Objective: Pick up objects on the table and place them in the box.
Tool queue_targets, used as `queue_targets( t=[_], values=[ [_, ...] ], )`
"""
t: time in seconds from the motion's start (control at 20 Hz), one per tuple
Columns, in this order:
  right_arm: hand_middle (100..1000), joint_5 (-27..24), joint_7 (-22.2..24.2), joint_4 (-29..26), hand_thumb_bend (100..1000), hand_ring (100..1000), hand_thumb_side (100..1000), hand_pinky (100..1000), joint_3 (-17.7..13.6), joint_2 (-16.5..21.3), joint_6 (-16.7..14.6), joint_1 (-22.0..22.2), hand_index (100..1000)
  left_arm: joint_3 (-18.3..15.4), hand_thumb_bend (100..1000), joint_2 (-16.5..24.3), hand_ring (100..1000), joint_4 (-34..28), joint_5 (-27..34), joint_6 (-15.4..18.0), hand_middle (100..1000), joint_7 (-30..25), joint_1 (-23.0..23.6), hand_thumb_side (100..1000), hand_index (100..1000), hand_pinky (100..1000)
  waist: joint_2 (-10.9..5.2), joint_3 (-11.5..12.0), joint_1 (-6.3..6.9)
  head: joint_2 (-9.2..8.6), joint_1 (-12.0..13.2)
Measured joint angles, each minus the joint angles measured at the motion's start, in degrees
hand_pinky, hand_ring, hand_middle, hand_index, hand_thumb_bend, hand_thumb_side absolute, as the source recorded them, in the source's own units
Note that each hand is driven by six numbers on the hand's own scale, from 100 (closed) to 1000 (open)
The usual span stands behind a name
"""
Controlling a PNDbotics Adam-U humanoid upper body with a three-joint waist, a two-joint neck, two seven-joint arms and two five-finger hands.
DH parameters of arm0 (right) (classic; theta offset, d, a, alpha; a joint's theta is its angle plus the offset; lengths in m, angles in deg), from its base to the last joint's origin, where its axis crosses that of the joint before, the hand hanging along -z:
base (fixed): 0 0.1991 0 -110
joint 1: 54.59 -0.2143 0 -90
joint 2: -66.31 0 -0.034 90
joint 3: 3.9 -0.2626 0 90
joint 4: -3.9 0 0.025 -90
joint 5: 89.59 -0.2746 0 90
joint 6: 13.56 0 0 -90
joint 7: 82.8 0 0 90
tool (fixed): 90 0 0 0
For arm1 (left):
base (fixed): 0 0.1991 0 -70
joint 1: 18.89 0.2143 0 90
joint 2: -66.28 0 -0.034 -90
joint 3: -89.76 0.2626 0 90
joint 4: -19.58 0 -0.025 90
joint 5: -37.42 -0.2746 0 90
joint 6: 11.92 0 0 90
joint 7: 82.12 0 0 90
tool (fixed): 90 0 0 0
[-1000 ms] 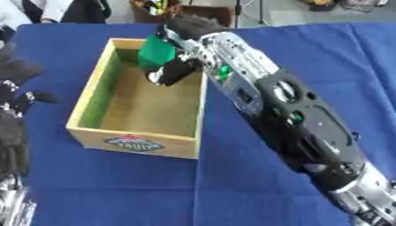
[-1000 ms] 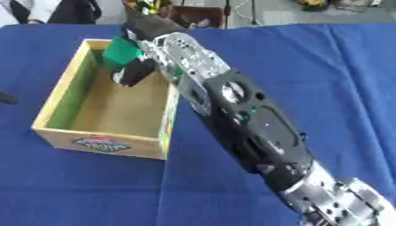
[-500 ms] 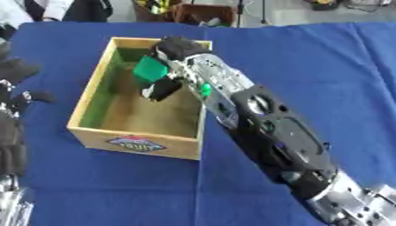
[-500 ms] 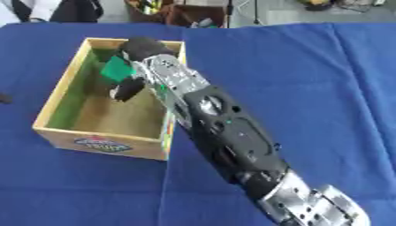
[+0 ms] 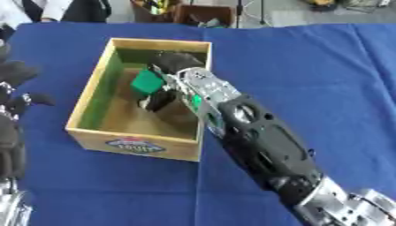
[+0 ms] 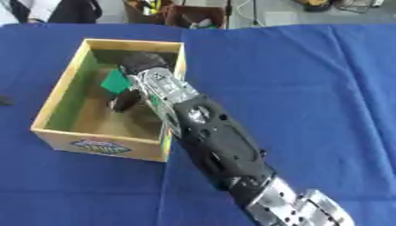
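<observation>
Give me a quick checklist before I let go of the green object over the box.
1. Right hand inside the box walls: ok.
2. Green object held by the right hand: ok.
3. Object over the box floor, not the rim: ok.
4. Object touching the floor: cannot tell.
5. Left hand away from the box, at the left edge: ok.
6. Right forearm off the box's right wall: cannot tell.

You have a blue cloth (image 6: 309, 79) over the table; beyond its far edge, pale floor (image 6: 271, 15) and dark clutter (image 5: 197, 11).
</observation>
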Motion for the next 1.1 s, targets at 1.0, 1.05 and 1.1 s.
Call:
queue_targets(
  t=[1.0,1.05,1.1],
  values=[
    [709,0.3,0.3,-9.7,305,882,671,880,-0.5,2.0,1.0,-0.5,885,0.0,100,0.0,771,0.0,0.0,-0.2,891,-0.2,0.3,994,732,498,-0.54,-0.9,0.56,0.09,0.5],
    [708,-0.4,0.5,-11.1,303,879,664,879,-0.4,2.5,1.1,-0.5,892,0.0,100,0.0,770,0.0,0.0,-0.2,891,-0.2,0.3,994,732,498,-0.62,-1.1,0.57,0.11,0.6],
    [707,-1.3,0.6,-12.8,313,876,654,878,-0.4,3.3,1.2,-0.4,894,0.0,100,0.0,770,0.0,0.0,-0.2,891,-0.2,0.4,994,732,498,-0.69,-1.3,0.59,0.21,0.7]
  ],
)
